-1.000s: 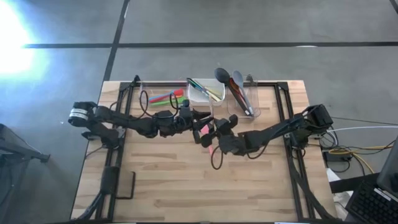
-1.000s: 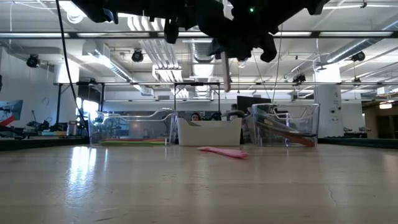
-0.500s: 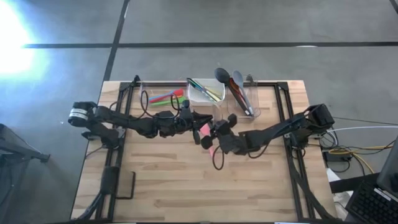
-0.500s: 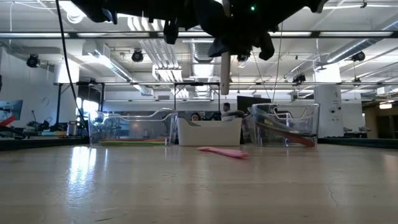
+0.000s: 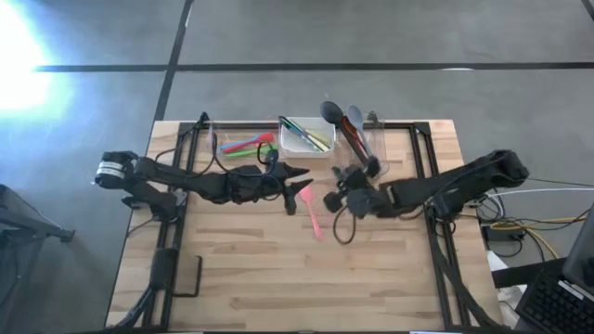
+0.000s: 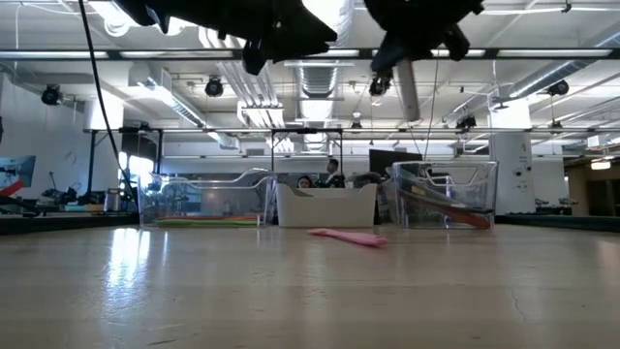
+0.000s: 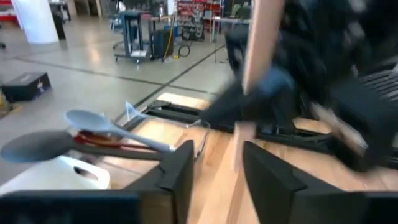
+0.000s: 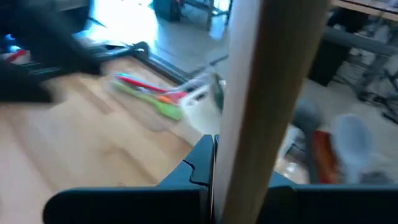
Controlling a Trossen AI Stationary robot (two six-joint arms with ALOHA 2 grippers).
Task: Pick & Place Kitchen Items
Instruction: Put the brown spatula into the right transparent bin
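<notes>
Right gripper clamped on wooden handle, seemingly upright between jaws. Left gripper jaws apart, empty. Pink spatula on table between grippers.

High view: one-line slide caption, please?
Right gripper carries a wooden-handled utensil near the tubs; a pink spatula lies on the table.

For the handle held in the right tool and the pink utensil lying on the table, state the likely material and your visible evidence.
Handle in the right tool: probably wood, pale tan, matte, no shine. Pink utensil: likely silicone or plastic, uniform bright colour, flat blade; finish unclear.
</notes>
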